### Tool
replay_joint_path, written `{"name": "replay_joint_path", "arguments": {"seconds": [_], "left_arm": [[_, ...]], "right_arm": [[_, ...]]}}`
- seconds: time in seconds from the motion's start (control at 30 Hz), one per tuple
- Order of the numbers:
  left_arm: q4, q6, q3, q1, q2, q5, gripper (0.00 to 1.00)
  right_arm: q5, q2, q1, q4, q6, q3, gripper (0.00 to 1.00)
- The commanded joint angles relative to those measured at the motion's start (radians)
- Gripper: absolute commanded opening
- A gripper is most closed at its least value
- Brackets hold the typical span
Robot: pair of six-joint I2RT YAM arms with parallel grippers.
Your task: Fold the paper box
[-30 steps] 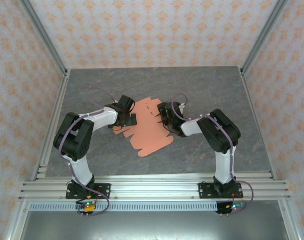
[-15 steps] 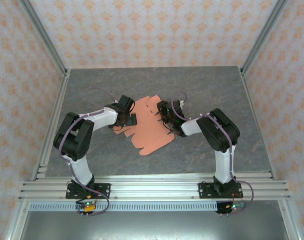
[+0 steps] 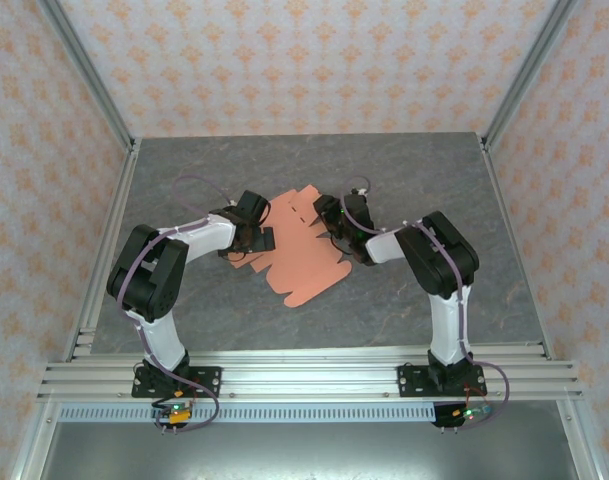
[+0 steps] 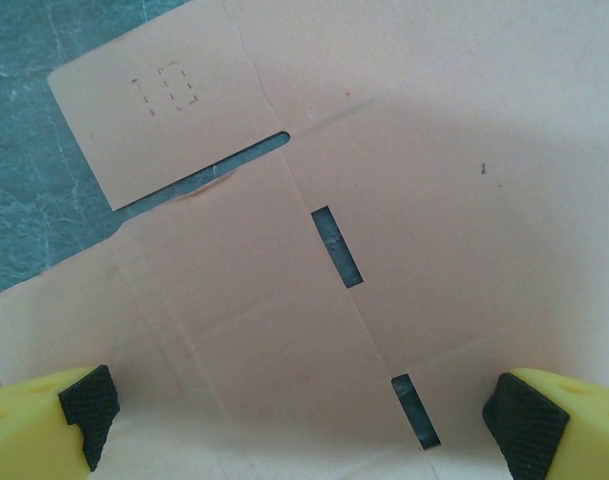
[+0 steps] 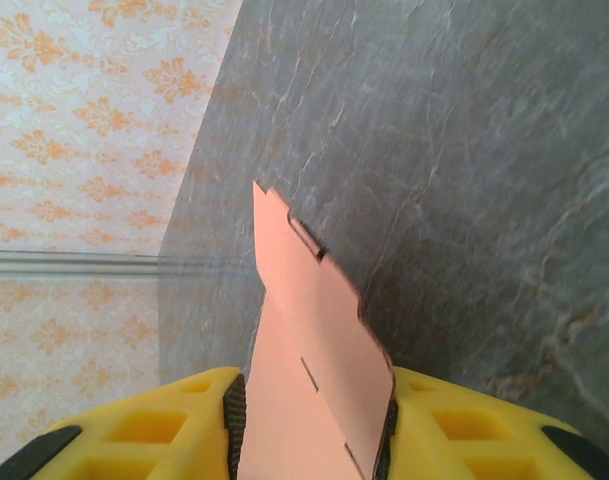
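Note:
The paper box [image 3: 299,262] is a flat salmon-orange die-cut sheet lying mid-table between the two arms. My left gripper [image 3: 256,238] hovers over the sheet's left part. In the left wrist view the paper box [image 4: 384,200] shows slots and crease lines, and the left gripper [image 4: 304,415] stands wide open with both pads above the card, holding nothing. My right gripper [image 3: 334,222] is at the sheet's right side. In the right wrist view a flap of the paper box [image 5: 309,330] stands raised between the pads, and the right gripper [image 5: 309,430] is closing around it.
The grey marbled table [image 3: 434,180] has bare room at the back and to both sides of the sheet. Aluminium posts [image 3: 96,100] and patterned walls close it in at left, right and back. A rail [image 3: 304,375] runs along the near edge.
The right gripper has closed a little around the flap and moved a little toward the back of the table, lifting the flap. The left arm has not moved.

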Motion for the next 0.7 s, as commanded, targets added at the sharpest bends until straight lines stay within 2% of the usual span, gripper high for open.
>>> {"name": "replay_joint_path", "arguments": {"seconds": [0.0,0.33,0.53,0.6,0.67], "left_arm": [[-0.018,-0.005,-0.017,0.004,0.021,0.020,1.00],[-0.020,-0.004,-0.012,0.004,0.029,0.027,1.00],[-0.017,-0.004,-0.014,0.004,0.025,0.027,1.00],[-0.012,-0.003,-0.019,0.005,0.017,0.029,1.00],[0.013,-0.005,-0.039,0.004,-0.004,0.048,1.00]], "right_arm": [[-0.073,0.039,-0.030,0.065,-0.042,0.038,0.41],[-0.152,0.091,-0.036,0.076,-0.079,0.095,0.40],[-0.158,0.089,-0.039,0.075,-0.096,0.098,0.35],[-0.167,0.091,-0.043,0.066,-0.110,0.104,0.29],[-0.197,0.094,-0.049,0.091,-0.119,0.110,0.29]]}}
